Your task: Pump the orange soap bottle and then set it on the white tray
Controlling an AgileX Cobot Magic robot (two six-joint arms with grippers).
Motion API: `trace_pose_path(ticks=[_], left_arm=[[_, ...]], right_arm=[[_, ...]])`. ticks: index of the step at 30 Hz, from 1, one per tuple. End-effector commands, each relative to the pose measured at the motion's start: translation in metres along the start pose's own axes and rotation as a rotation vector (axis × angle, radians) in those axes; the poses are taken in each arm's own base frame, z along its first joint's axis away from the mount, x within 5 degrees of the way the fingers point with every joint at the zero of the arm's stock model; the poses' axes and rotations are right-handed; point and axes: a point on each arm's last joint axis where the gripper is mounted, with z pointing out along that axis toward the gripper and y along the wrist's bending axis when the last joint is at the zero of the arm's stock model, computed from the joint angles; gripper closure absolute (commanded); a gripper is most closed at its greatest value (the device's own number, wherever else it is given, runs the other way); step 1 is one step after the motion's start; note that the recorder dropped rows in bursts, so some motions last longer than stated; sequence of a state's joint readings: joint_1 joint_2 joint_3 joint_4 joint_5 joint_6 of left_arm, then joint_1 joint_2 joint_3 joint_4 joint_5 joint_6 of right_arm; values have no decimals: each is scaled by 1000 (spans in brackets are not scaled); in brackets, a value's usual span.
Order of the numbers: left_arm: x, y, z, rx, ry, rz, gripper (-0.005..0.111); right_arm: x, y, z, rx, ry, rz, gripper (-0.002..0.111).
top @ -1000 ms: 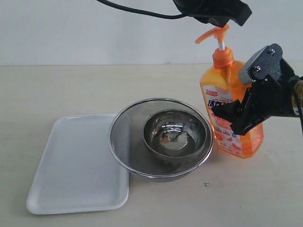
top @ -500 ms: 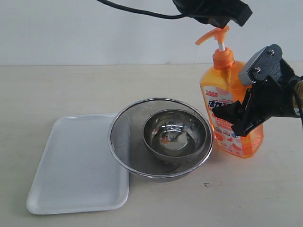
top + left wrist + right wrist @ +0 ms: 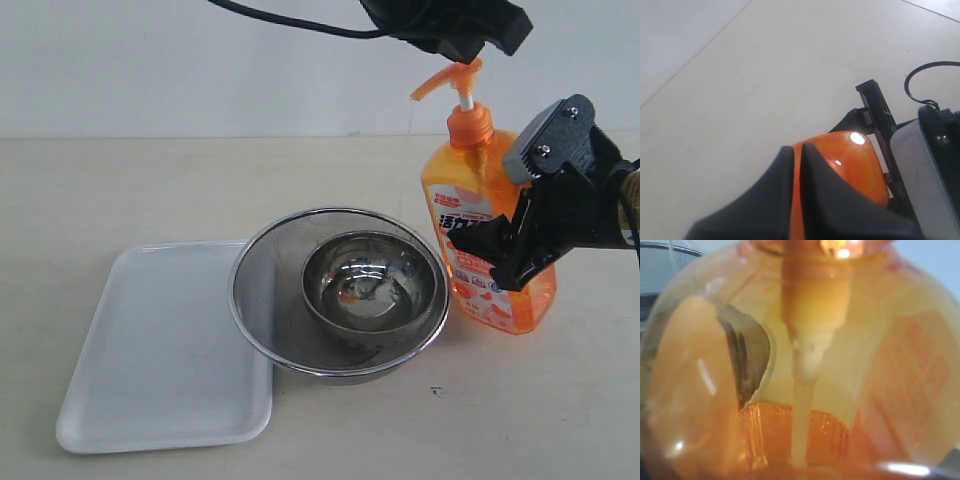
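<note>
The orange soap bottle (image 3: 462, 205) stands upright on the table, to the right of the bowls. My right gripper (image 3: 492, 250) grips its body from the right side. In the right wrist view the bottle (image 3: 810, 365) fills the frame, its white tube and orange liquid visible, and the fingers are hidden. My left gripper (image 3: 462, 38) is shut and sits on top of the orange pump head (image 3: 447, 80). The left wrist view shows its black fingertips (image 3: 796, 148) almost touching over the pump head (image 3: 850, 165). The white tray (image 3: 150, 350) lies flat at the left, with nothing on it.
A round metal mesh strainer (image 3: 262, 285) with a smaller steel bowl (image 3: 372, 285) inside stands between the tray and the bottle, its rim overlapping the tray's right edge. A black cable (image 3: 290, 22) runs along the top towards the left arm.
The pump head and its nozzle sit slightly lower under the left gripper than a second ago. The right gripper and the bottle body have barely moved.
</note>
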State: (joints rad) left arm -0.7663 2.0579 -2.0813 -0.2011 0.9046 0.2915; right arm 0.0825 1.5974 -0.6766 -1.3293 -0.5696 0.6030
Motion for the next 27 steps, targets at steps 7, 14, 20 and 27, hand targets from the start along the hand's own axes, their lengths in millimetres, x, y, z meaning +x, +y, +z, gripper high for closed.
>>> trace_pose_path(ticks=[7,14,20,27], left_arm=[[36,-16,33,95,285,-11,102],[38,-16,32,99,300,-14,102],[49,-17,40,105,342,-22,102],[60,-17,49,111,358,-37,102]], right_arm=[[6,6,2,-36,46,-84,108],[6,6,2,-36,46,-84,108],[6,6,2,-36,45,-86,108],[6,6,2,-35,45,-84,108]])
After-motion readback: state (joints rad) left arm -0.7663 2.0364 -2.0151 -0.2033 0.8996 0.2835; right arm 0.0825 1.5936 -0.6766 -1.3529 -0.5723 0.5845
